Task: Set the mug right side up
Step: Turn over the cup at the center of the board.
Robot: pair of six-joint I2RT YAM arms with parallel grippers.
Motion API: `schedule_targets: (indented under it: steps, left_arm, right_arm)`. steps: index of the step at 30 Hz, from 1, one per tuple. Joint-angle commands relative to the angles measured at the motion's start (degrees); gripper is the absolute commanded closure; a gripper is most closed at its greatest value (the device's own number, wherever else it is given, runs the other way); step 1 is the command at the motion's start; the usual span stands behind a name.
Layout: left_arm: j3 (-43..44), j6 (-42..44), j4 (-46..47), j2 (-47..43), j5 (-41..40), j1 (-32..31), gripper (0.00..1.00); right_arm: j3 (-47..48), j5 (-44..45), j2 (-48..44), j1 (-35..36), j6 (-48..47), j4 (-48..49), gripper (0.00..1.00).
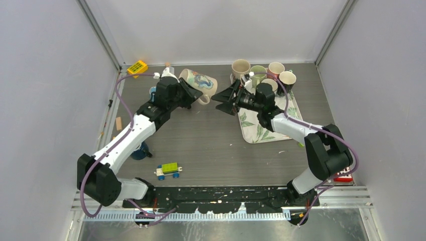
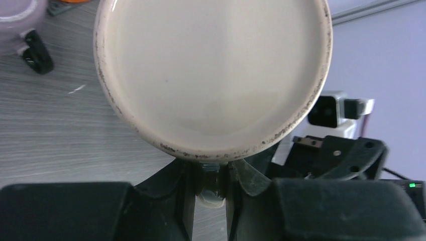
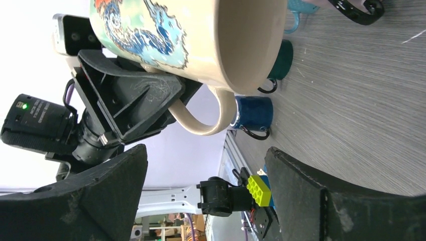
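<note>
No brand name or readable word shows anywhere. The only print is a small white label on the black camera body [image 3: 37, 113] at the left edge of the right wrist view, and it is too fine to read.

The mug [image 1: 198, 82] is left of centre in the upper part of the top view. It is tipped on its side, with its base toward the upper left and its mouth toward the lower right. Its handle [image 1: 203, 99] points toward the bottom of the frame. It is glossy cream, with a creature painted on the wall in blue, teal and red. In the left wrist view the base fills the top of the frame as a pale disc with a dark, scuffed ring. The right wrist view shows the plain cream inside at upper centre.

The left gripper [image 2: 210, 175] is nearly closed, pinching a cream part of the mug just below the base ring. I cannot tell whether that part is the handle's root or the wall.

The right gripper [image 1: 222, 99] is just right of the mug in the top view, with its jaws spread wide and nothing between them. In its own view the two dark fingers [image 3: 311, 196] sit at the bottom of the frame, and the handle loop hangs above the gap without touching either.

A leaf-print mat [image 1: 261, 131] lies under the right arm. Other mugs [image 1: 240, 68] stand upright at its upper end.
</note>
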Motion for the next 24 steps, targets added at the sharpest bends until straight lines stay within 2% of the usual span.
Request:
schedule_targets:
  steps: [1, 12, 18, 24]
  left_arm:
    - [1.35, -7.12, 18.32, -0.54, 6.85, 1.64, 1.00]
    - [-3.38, -19.11, 30.79, 1.67, 15.06, 3.53, 1.00]
    - [-5.55, -22.68, 35.43, 2.46, 17.02, 3.62, 1.00]
    - [-7.41, -26.20, 40.34, 3.71, 18.83, 3.62, 1.00]
  right_arm:
    - [0.67, -1.76, -0.12, 0.61, 2.78, 7.47, 0.12]
    - [4.27, -3.11, 5.30, 1.11, 10.29, 17.74, 0.29]
    - [6.35, -2.81, 7.30, 1.31, 13.09, 20.81, 0.36]
    - [7.62, -3.00, 9.04, 1.81, 15.27, 23.85, 0.47]
